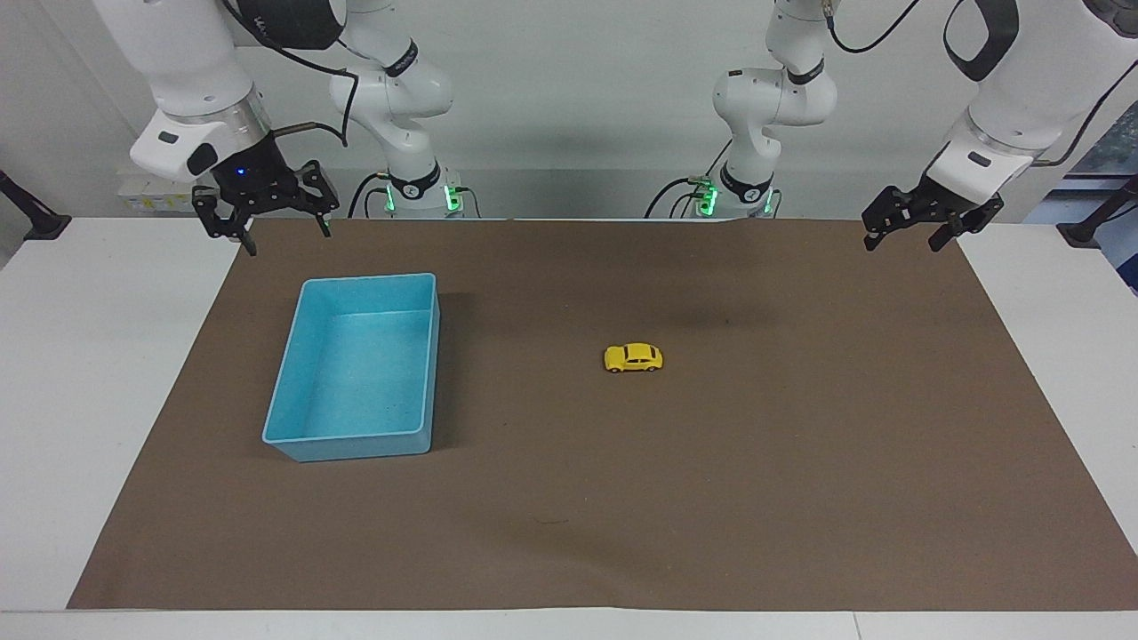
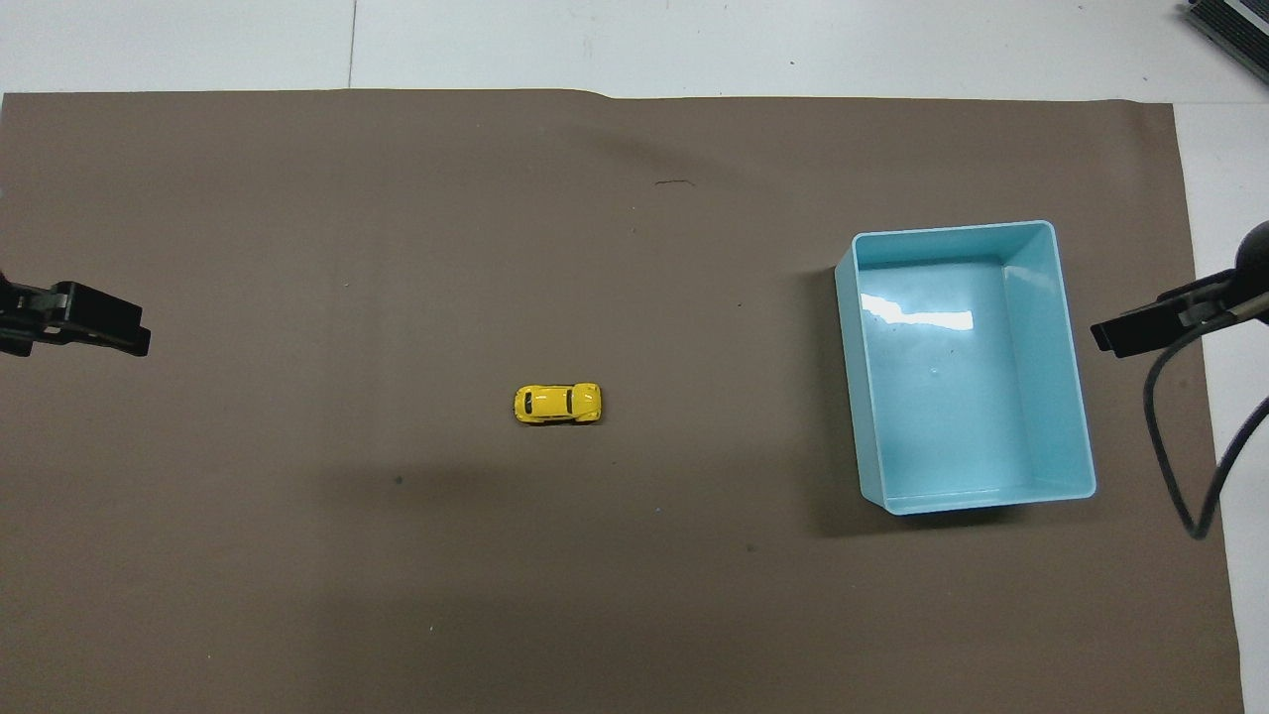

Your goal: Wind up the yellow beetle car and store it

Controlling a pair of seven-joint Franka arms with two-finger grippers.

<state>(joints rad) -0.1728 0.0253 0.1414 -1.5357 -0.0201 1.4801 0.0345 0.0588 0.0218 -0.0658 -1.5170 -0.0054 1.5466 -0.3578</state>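
Observation:
The yellow beetle car (image 1: 633, 357) (image 2: 557, 404) stands on its wheels near the middle of the brown mat, untouched. A light blue bin (image 1: 360, 369) (image 2: 972, 367) sits empty toward the right arm's end of the table. My right gripper (image 1: 286, 233) (image 2: 1125, 332) hangs open in the air over the mat's right edge, about midway along it, beside the bin's end. My left gripper (image 1: 905, 240) (image 2: 109, 332) hangs open over the mat's left side, about midway along it. Both are well away from the car and hold nothing.
A brown mat (image 1: 569, 516) (image 2: 397, 595) covers most of the white table (image 1: 80, 373). Black cables (image 2: 1180, 466) hang off the right arm near the bin. The arms' bases (image 1: 418, 191) stand at the table's edge.

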